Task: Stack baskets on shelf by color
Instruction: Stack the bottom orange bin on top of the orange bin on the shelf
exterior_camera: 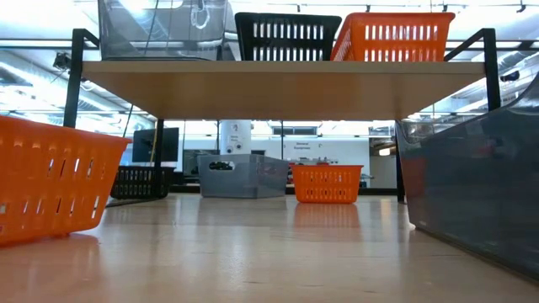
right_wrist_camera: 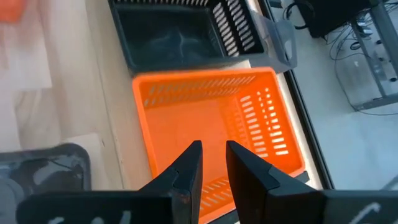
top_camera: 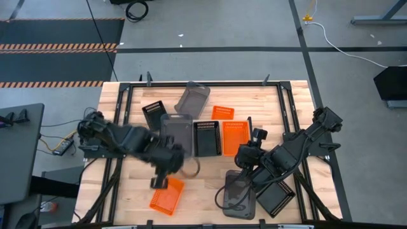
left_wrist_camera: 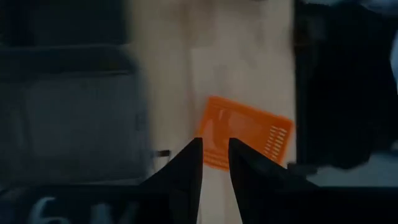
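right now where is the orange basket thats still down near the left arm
In the high view it lies on the table's front-left part, just in front of the left end effector: the orange basket, off the shelf, left of the grey basket.

The light-wood table top point(top_camera: 127, 203) fills the middle. Beyond it, grey floor point(top_camera: 241, 38) runs from ten to two o'clock, with orange-and-black hazard-striped mats point(top_camera: 57, 46) at ten o'clock, a white cable point(top_camera: 343, 44) at one o'clock.
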Tool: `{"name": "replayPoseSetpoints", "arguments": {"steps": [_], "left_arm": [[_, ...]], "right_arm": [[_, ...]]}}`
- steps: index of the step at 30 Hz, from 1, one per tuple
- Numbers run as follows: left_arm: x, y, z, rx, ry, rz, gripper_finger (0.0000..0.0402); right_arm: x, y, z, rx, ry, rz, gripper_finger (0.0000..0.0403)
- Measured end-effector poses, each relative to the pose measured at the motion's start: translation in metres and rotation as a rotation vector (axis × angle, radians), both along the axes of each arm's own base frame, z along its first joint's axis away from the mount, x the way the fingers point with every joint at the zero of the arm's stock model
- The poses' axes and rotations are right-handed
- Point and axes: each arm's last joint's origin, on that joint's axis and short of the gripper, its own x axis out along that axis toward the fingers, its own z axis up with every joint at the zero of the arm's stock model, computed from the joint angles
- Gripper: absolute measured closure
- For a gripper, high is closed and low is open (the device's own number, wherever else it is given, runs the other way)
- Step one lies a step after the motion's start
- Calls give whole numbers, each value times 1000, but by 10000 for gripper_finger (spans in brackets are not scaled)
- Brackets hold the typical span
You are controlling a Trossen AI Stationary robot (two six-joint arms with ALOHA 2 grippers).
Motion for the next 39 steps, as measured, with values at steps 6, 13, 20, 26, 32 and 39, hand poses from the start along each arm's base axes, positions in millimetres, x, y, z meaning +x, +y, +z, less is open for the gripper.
{"name": "replayPoseSetpoints", "arguments": {"steps": [6,13,20,26,32,39], "left_arm": [[-21,-53,-5,27,-73,-157,327],[-52,-111,-44,116,-122,-230,329],[-67,-135,-102,113,-82,-194,330],[-70,-142,-141,59,-54,-180,322],[-74,-137,-174,54,-1,-147,311],[-74,-142,-189,-54,-1,-144,295]], "right_arm": [[0,0,-10,-9,18,-14,325],[2,2,-10,19,-15,-15,325],[16,14,-9,154,-71,85,325],[23,22,-6,246,-100,166,325],[24,25,-7,308,-82,181,325],[24,25,-7,326,-76,183,325]]}}
